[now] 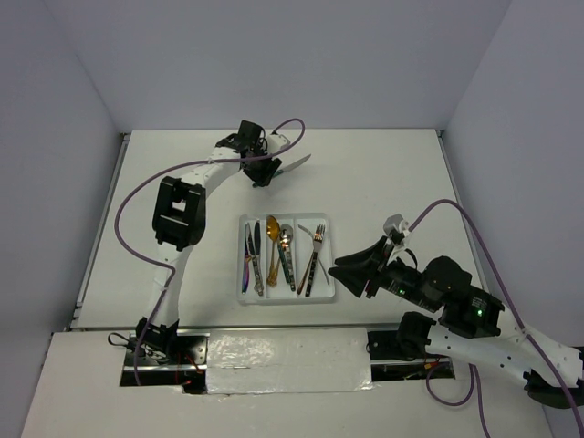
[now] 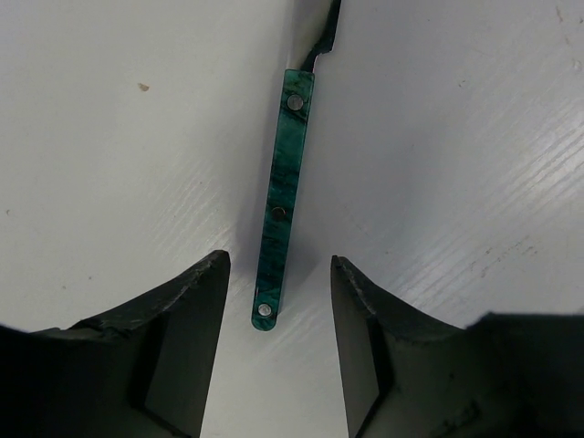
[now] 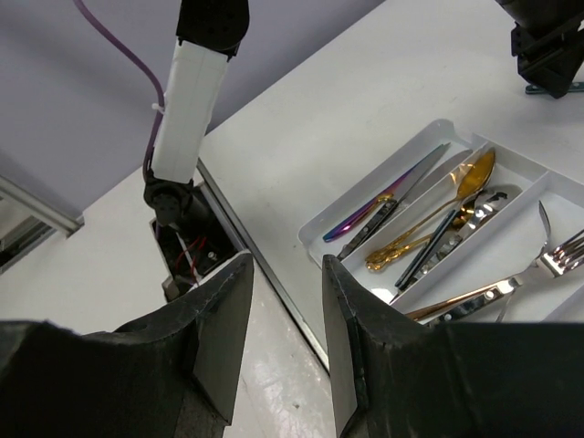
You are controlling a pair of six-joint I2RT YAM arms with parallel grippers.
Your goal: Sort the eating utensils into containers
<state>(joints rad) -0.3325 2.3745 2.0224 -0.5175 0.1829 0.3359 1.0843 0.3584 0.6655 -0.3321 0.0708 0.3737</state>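
A teal-handled knife (image 2: 280,205) lies flat on the table at the back; its silver blade shows in the top view (image 1: 294,164). My left gripper (image 2: 278,266) (image 1: 263,175) is open, with its fingers either side of the handle's end and not touching it. The white tray (image 1: 283,299) holds several utensils in three compartments: an iridescent purple knife (image 3: 374,208) on the left, a gold spoon (image 3: 438,208) in the middle, a copper fork (image 3: 502,285) on the right. My right gripper (image 3: 287,265) (image 1: 336,278) is open and empty, just right of the tray.
A shiny white cover (image 1: 287,360) lies along the table's front edge between the arm bases. The left arm's base with its wiring (image 3: 178,214) shows in the right wrist view. Purple cables loop over both arms. Walls enclose the table.
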